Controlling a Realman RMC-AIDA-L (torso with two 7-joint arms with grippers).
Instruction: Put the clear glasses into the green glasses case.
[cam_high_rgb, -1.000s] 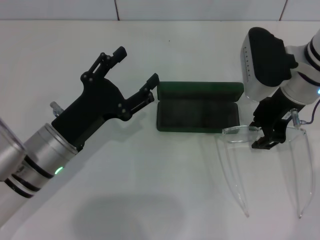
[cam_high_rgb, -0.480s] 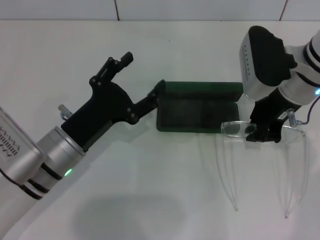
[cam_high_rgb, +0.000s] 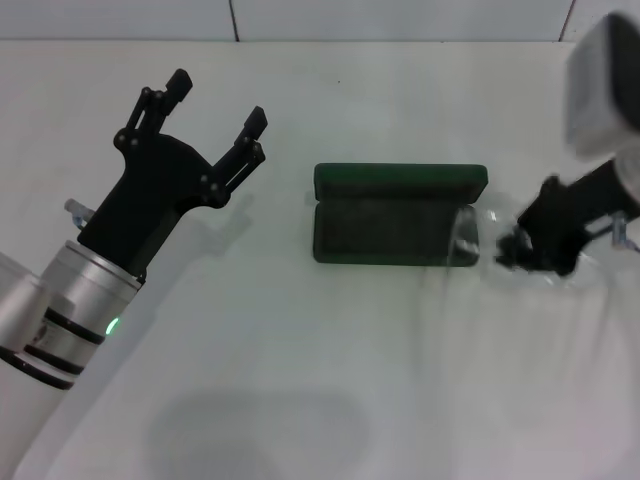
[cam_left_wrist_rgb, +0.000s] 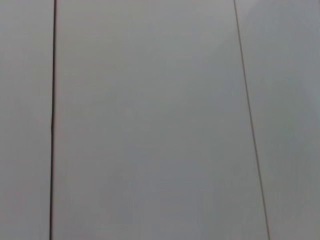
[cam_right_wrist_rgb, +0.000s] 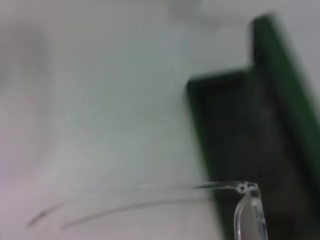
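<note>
While the transparent plastic wraparound glasses (cam_high_rgb: 478, 237) hung at the right end of the dark green hard clamshell case (cam_high_rgb: 398, 227), which lay open with lid back, the right gripper (cam_high_rgb: 512, 250) was clamped on their lens front. Light, slick and springy, they looked best held at the stiff lens bridge, not the thin arms (cam_right_wrist_rgb: 130, 200). Away to the left, the left gripper (cam_high_rgb: 215, 100) hovered spread wide over the white table (cam_high_rgb: 300, 380).

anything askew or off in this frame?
Nothing is spilled or damaged. The green glasses case lies open and square on the table. The clear glasses, held by the right gripper, have their arms unfolded and overlap only the case's right end. The left gripper hangs open, apart from the case.
</note>
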